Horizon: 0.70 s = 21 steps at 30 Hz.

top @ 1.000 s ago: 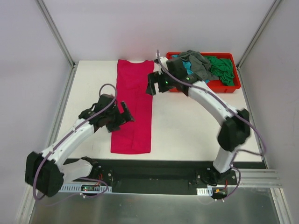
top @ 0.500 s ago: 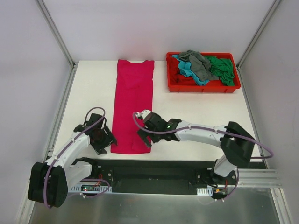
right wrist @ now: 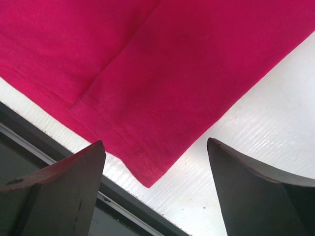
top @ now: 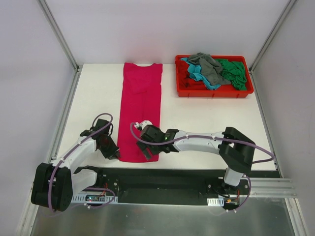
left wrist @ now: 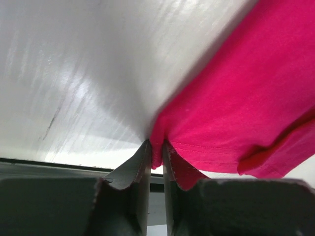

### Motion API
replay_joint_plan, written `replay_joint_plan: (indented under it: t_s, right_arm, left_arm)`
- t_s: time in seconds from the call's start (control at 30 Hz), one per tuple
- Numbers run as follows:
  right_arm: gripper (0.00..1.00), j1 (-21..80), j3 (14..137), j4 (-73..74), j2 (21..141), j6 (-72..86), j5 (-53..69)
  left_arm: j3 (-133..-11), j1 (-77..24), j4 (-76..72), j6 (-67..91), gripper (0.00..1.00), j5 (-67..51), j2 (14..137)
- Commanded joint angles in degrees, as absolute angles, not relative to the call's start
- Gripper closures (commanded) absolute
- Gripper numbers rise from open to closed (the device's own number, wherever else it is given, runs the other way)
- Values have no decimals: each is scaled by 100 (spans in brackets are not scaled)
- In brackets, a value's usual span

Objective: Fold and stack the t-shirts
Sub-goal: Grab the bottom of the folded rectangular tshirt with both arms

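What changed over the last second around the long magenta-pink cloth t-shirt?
Both arms swept back toward their bases. The left gripper now pinches the near left hem corner of the magenta-pink cloth t-shirt; the right gripper, which left the side of the red plastic tray, hovers open over the near right corner. The t-shirt and the heaped shirts in the tray lie as before.

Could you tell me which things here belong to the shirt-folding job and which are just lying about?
Job: magenta t-shirt, its hem pinched by the left gripper; open right gripper; grey t-shirt, teal t-shirt, green t-shirt.
Lying about: red tray holding them; table.
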<state>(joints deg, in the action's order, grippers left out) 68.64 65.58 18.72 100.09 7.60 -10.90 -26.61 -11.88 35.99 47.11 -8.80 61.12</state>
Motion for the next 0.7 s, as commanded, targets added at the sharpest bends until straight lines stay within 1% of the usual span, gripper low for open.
replay_joint_plan:
  t_s: [0.0, 0.07, 0.2, 0.3, 0.43, 0.67]
  right_arm:
    - [14, 7005, 6381, 1925, 10125, 1151, -923]
    - [15, 7022, 6302, 1951, 10151, 1239, -905]
    - [19, 7040, 6197, 2118, 10178, 1371, -958]
    - [22, 7040, 6065, 2319, 10073, 1476, -1247]
    - [24, 7031, 5898, 2557, 9897, 1626, -1652]
    - [27, 7023, 5695, 2601, 9703, 1714, -1714]
  left_arm:
    - [-2549, -1160, 3252, 4711, 92, -835, 6319]
    - [-2531, -1160, 3243, 4720, 100, -826, 6337]
    - [-2505, -1160, 3243, 4711, 100, -756, 6284]
    - [-2487, -1160, 3243, 4729, 100, -651, 6188]
    - [-2478, -1160, 3243, 4746, 100, -528, 6108]
    - [-2461, -1160, 3243, 4729, 100, -492, 6179]
